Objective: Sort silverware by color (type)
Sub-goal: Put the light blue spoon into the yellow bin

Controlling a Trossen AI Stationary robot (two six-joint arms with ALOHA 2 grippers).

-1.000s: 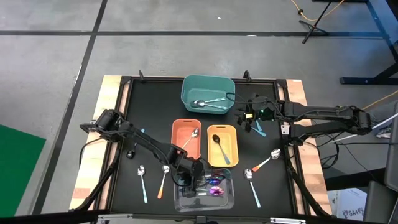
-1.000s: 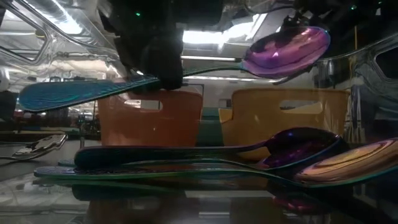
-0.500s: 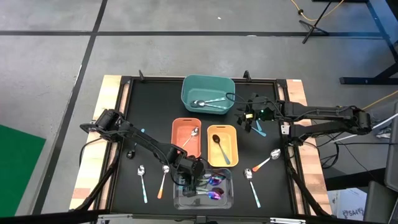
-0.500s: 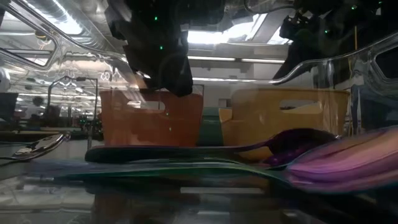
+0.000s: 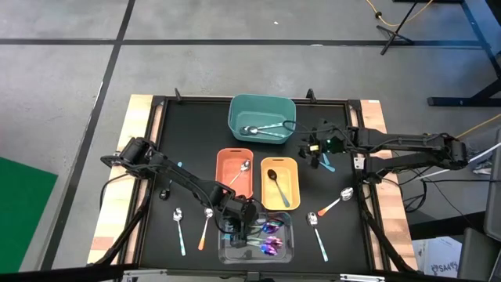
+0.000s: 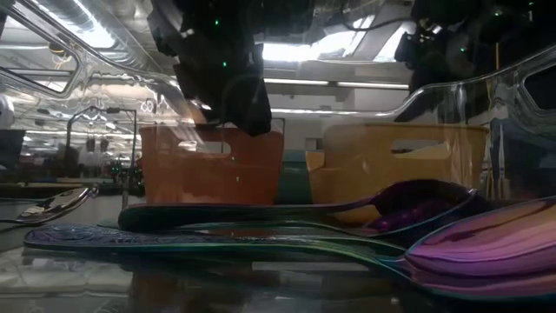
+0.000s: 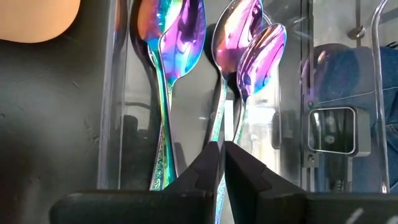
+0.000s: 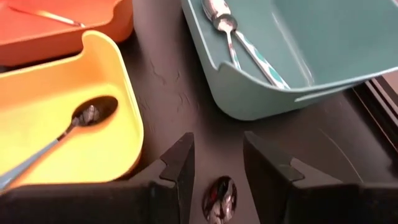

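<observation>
My left gripper (image 5: 244,218) hangs over the clear bin (image 5: 232,252), its fingers (image 7: 210,163) only a narrow gap apart and holding nothing. Four iridescent purple-teal spoons (image 7: 177,37) lie flat in that bin, also in the low view (image 6: 486,248). My right gripper (image 5: 317,149) is open and well above a teal-handled spoon (image 5: 327,164) lying on the black mat right of the teal bin. The spoon's bowl (image 8: 219,199) shows between the two fingers (image 8: 180,168), which stand on either side of it.
The teal bin (image 5: 235,106) holds teal-handled spoons (image 5: 262,131). The orange bin (image 5: 223,176) holds one spoon, and the yellow bin (image 5: 266,192) a black-headed spoon (image 5: 274,178). Loose spoons lie left (image 5: 179,223) (image 5: 206,223) and right (image 5: 333,204) (image 5: 317,231) of the clear bin.
One second ago my left gripper held an iridescent spoon level above the clear bin. It has let go, and the spoon has fallen flat onto the other spoons in the bin. The gripper stays over the bin.
</observation>
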